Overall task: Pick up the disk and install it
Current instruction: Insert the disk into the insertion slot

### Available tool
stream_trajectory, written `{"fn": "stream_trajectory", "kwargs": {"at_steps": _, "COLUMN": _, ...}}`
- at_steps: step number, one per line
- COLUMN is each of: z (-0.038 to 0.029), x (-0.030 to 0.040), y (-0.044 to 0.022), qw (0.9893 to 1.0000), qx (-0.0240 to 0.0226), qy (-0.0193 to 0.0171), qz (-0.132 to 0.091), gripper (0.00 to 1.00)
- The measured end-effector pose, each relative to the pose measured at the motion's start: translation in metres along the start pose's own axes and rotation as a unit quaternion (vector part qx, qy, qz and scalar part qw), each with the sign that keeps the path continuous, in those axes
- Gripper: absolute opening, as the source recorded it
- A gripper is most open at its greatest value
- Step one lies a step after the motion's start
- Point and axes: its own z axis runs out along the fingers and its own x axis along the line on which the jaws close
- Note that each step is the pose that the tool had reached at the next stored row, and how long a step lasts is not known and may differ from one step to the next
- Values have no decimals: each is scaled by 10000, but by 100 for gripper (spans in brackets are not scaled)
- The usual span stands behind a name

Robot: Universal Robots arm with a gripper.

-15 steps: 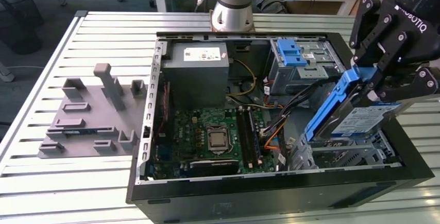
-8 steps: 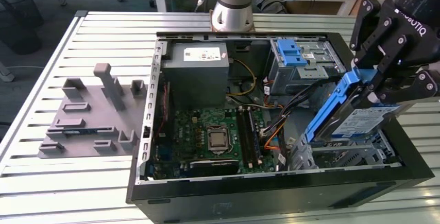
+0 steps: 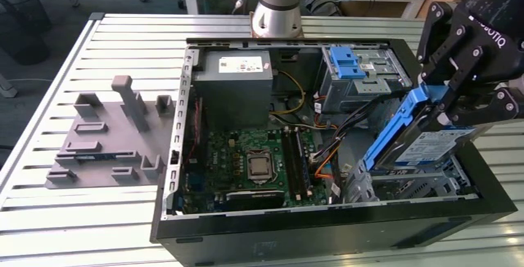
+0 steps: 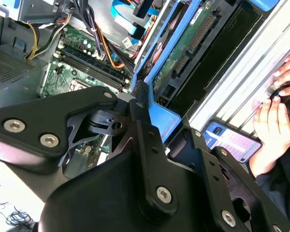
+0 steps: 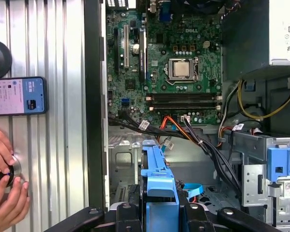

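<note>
Hand: narrow, clamped on the disk. Black fingers grip it at its upper end, across the blue side rails. In the first wrist view a blue rail runs out from between the two fingers.

Disk: held off the worktop, inside the open computer case at the case corner on the exterior view's right. It stands steeply tilted, labelled face toward the exterior view's right. Its lower end is at the mouth of the grey drive cage; whether the two touch, cannot tell. In the second wrist view its green circuit-board underside faces the camera.

Arm: base stands at the far edge of the worktop, behind the case. The wrist comes in above the case's wall on the exterior view's right, with the hand pointing almost straight down into the case.

Motherboard lies on the case floor, well clear of the disk.

Beside the case, in the first wrist view: a phone flat on the worktop, and a person's fingers on a round black knob.
</note>
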Motion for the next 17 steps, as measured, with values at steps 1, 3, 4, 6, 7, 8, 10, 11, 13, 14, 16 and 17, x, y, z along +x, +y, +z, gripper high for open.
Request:
{"fn": "stream_trajectory", "kwargs": {"at_steps": 1, "z": 5, "x": 0, "y": -1, "qw": 10000, "qx": 0, "qy": 0, "qz": 0, "gripper": 36}}
{"fn": "stream_trajectory", "kwargs": {"at_steps": 3, "z": 15, "x": 1, "y": -2, "qw": 10000, "qx": 0, "qy": 0, "qz": 0, "gripper": 36}}
{"fn": "stream_trajectory", "kwargs": {"at_steps": 4, "z": 20, "x": 1, "y": -2, "qw": 10000, "qx": 0, "qy": 0, "qz": 0, "gripper": 36}}
{"fn": "stream_trajectory", "kwargs": {"at_steps": 6, "z": 32, "x": 1, "y": -2, "qw": 10000, "qx": 0, "qy": 0, "qz": 0, "gripper": 36}}
{"fn": "stream_trajectory", "kwargs": {"at_steps": 7, "z": 37, "x": 2, "y": -2, "qw": 10000, "qx": 0, "qy": 1, "qz": 0, "gripper": 36}}
{"fn": "stream_trajectory", "kwargs": {"at_steps": 8, "z": 44, "x": 2, "y": -2, "qw": 10000, "qx": 0, "qy": 1, "qz": 0, "gripper": 36}}
{"fn": "stream_trajectory", "kwargs": {"at_steps": 10, "z": 58, "x": 3, "y": -2, "qw": 10000, "qx": 0, "qy": 0, "qz": 0, "gripper": 36}}
{"fn": "stream_trajectory", "kwargs": {"at_steps": 11, "z": 67, "x": 3, "y": -2, "qw": 10000, "qx": 0, "qy": 0, "qz": 0, "gripper": 36}}
{"fn": "stream_trajectory", "kwargs": {"at_steps": 13, "z": 83, "x": 4, "y": -2, "qw": 10000, "qx": 0, "qy": 0, "qz": 0, "gripper": 36}}
{"fn": "stream_trajectory", "kwargs": {"at_steps": 14, "z": 93, "x": 4, "y": -2, "qw": 10000, "qx": 0, "qy": 0, "qz": 0, "gripper": 36}}
{"fn": "stream_trajectory", "kwargs": {"at_steps": 16, "z": 113, "x": 5, "y": -2, "qw": 10000, "qx": 0, "qy": 0, "qz": 0, "gripper": 36}}
{"fn": "stream_trajectory", "kwargs": {"at_steps": 17, "z": 123, "x": 5, "y": -2, "qw": 10000, "qx": 0, "qy": 0, "qz": 0, "gripper": 36}}
